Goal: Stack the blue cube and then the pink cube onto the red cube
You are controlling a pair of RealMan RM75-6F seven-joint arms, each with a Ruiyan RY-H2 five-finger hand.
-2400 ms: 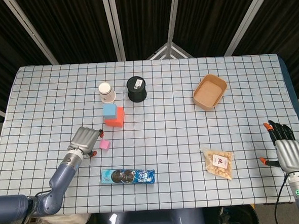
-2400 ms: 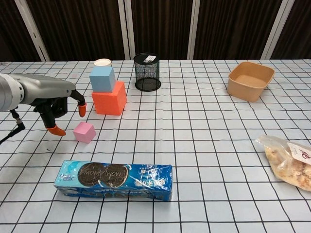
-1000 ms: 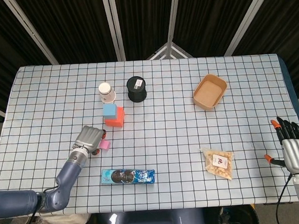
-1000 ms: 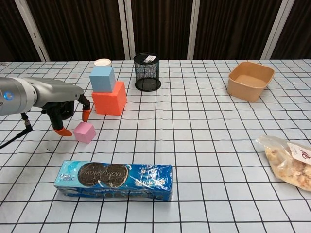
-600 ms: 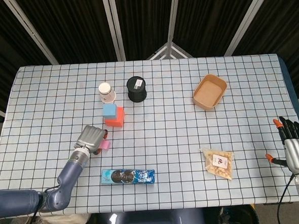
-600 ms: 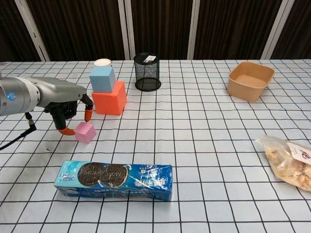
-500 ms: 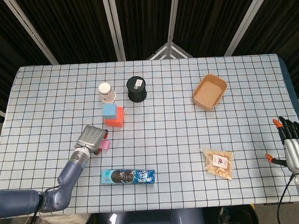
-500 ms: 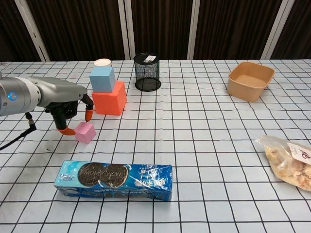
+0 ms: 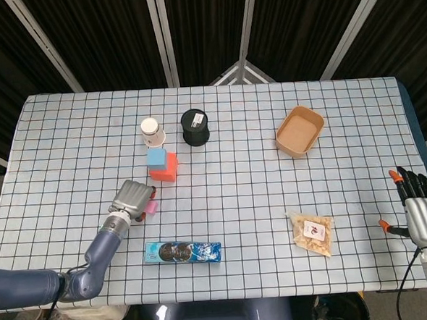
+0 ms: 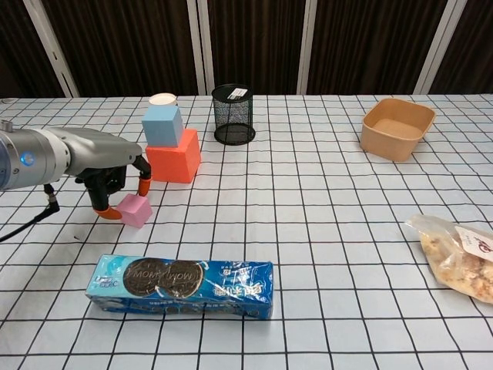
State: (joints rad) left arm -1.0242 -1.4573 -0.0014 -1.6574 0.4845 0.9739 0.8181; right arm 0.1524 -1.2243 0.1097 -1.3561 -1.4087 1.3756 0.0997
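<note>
Pink cube [image 10: 134,209], on the checked tablecloth [image 10: 323,231] at seven o'clock of the stack: left hand [image 10: 108,182] straddles it, orange fingertips [image 10: 143,187] at either side, apparently set to pinch; grasp not confirmed. Blue cube [image 10: 162,126] sits on red cube [image 10: 174,155], so the top slot is free. Right hand [image 9: 422,212] idles at the table's four o'clock, fingers spread, holding nothing. Biscuit pack [image 10: 182,287] lies at six o'clock.

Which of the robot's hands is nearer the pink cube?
Left. The left hand is right at the pink cube, fingertips around it; the right hand sits at the table's far right edge.
</note>
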